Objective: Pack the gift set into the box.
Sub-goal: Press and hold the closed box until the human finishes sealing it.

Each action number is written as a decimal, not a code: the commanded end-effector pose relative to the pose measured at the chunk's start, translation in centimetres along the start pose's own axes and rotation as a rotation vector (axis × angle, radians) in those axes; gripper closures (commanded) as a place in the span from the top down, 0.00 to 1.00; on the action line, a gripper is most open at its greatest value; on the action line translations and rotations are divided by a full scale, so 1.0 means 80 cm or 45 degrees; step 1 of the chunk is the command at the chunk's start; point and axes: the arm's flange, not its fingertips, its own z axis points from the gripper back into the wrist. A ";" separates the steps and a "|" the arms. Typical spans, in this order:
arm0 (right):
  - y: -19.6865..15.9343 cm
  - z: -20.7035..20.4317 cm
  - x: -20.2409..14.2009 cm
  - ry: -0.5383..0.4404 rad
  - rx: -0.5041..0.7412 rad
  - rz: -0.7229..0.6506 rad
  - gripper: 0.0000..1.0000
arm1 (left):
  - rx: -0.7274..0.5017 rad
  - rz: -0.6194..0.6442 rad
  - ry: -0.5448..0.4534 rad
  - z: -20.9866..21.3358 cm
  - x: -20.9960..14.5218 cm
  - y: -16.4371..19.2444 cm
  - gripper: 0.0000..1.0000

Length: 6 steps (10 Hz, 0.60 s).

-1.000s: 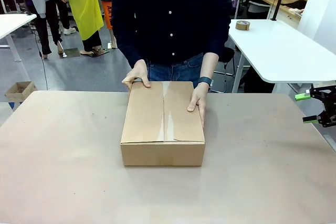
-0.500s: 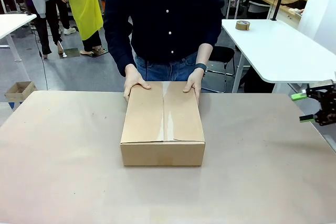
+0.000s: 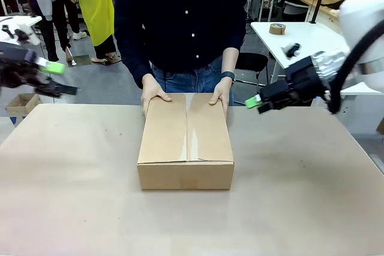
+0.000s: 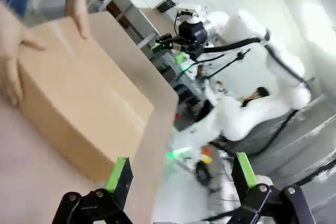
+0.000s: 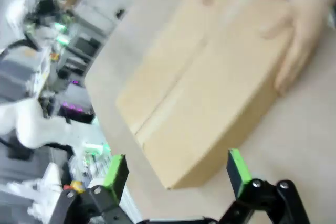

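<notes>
The left gripper [image 3: 59, 79] hangs released, its green pads wide apart and nothing between them. It is in the air, well apart from the box [image 3: 186, 142] on the box's left. In its own wrist view the left gripper [image 4: 181, 174] faces the carton's near corner, touching nothing.

The right gripper [image 3: 259, 101] is also spread open and empty. It is raised near the box's far right corner, and the right gripper [image 5: 176, 171] looks down over the carton's top and side.

I judge both are held open on opposite sides so that either can close in on the carton.

The box sits between the two arms on the table [image 3: 72, 208], flaps folded shut with a clear strip along the centre seam. Shut like this, it hides whether the gift set lies inside.

At the box's far edge a person presses one hand [image 3: 153, 93] on one corner and the other hand [image 3: 219, 95] on the next, probably steadying it.
</notes>
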 end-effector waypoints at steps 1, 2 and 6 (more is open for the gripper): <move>-0.032 0.008 -0.028 -0.274 0.336 0.659 1.00 | 0.117 -0.481 -0.229 -0.028 -0.031 0.016 1.00; 0.000 0.000 0.000 0.000 0.000 0.000 1.00 | 0.000 0.000 0.000 0.000 0.000 0.000 1.00; -0.011 -0.072 0.038 -0.068 0.169 0.935 1.00 | 0.155 -0.443 -0.153 -0.074 -0.004 0.018 1.00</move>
